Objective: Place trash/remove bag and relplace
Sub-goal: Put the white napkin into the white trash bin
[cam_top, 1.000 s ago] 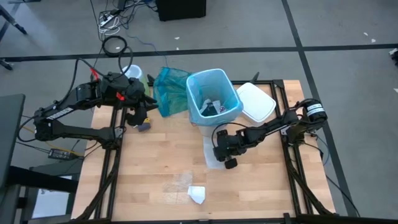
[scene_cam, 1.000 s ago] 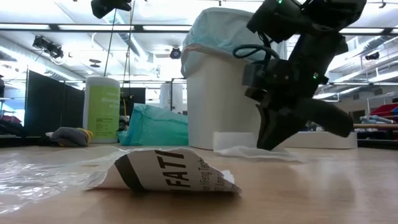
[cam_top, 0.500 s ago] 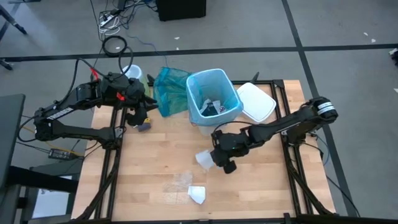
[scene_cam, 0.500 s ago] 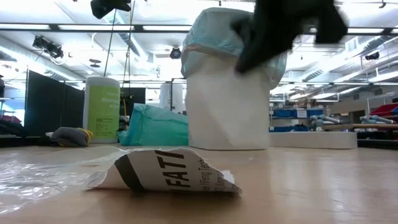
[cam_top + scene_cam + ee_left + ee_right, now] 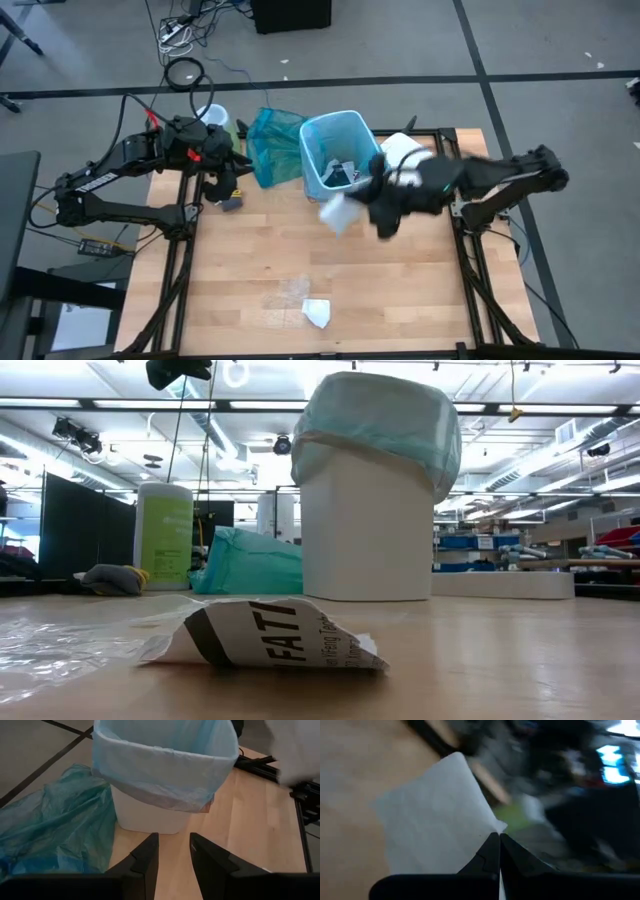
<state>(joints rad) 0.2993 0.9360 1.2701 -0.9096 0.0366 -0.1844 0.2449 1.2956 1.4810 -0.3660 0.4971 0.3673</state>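
The white bin (image 5: 342,155) wears the light sky-blue bag (image 5: 165,765) over its rim and holds some trash; it also stands in the low view (image 5: 368,510). My right gripper (image 5: 382,215) hovers by the bin's near side, shut on a white paper sheet (image 5: 335,212). More trash lies near the table's near edge: a printed white scrap (image 5: 317,313) and clear plastic (image 5: 290,292). My left gripper (image 5: 228,192) waits left of the bin, open, its fingers (image 5: 150,852) pointing at the bin. The right arm is out of the low view. My right gripper pinches the white sheet between its two shut fingers at one edge (image 5: 487,834). The sheet spreads out ahead of the fingertips (image 5: 492,845) as a flat single piece. It is lifted clear of the table and hangs in the air beside the bin's near side.
A darker teal-green plastic bag (image 5: 272,145) lies crumpled against the bin's left side. A white lid (image 5: 412,163) lies right of the bin. A green-labelled canister (image 5: 163,535) and a grey object (image 5: 232,203) sit at the far left. Bare wood lies between bin and scraps.
My right gripper has risen from the table in front of the bin and swung up toward the far edge and the bin. The white sheet, which lay flat on the wood, came up with it and is now lifted clear. The arm has left the low view.
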